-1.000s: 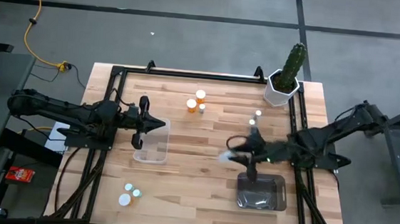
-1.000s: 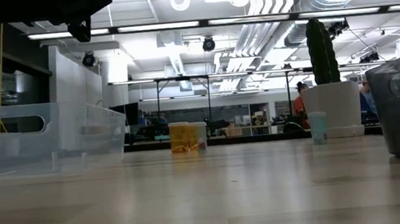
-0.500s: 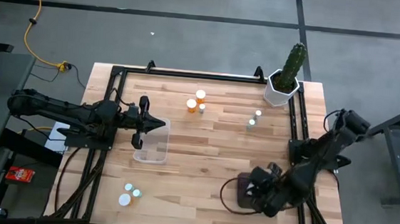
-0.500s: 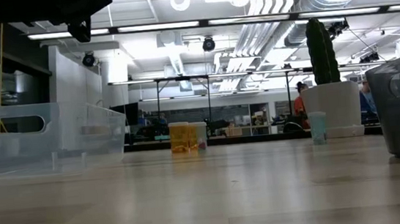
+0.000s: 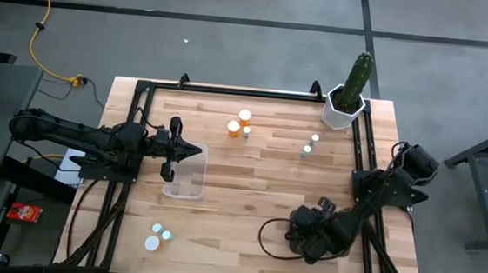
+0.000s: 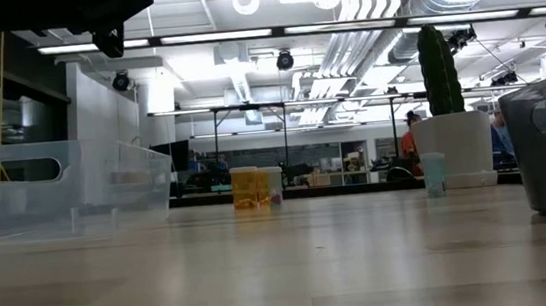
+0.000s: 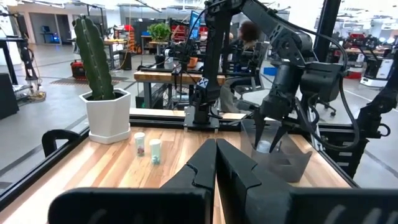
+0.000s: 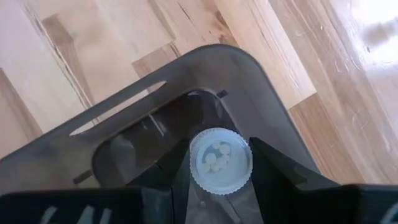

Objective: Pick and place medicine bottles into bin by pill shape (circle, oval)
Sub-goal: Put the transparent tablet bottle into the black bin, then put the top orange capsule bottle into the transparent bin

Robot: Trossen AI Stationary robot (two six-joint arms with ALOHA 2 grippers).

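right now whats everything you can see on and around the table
orange bottles: two, white caps, far middle of table
pale bottles: two, clear-greenish, near the cactus
white-capped bottles: about three, near left corner
held bottle: one, white cap up, between right jaws over the dark bin
clear bin: one, left of centre
dark bin: one, grey, near right, under the right arm
cactus: one, green, in white pot, far right corner
table: one, light wood
left gripper: jaws shut, empty, above the clear bin
right gripper: jaws shut on the held bottle
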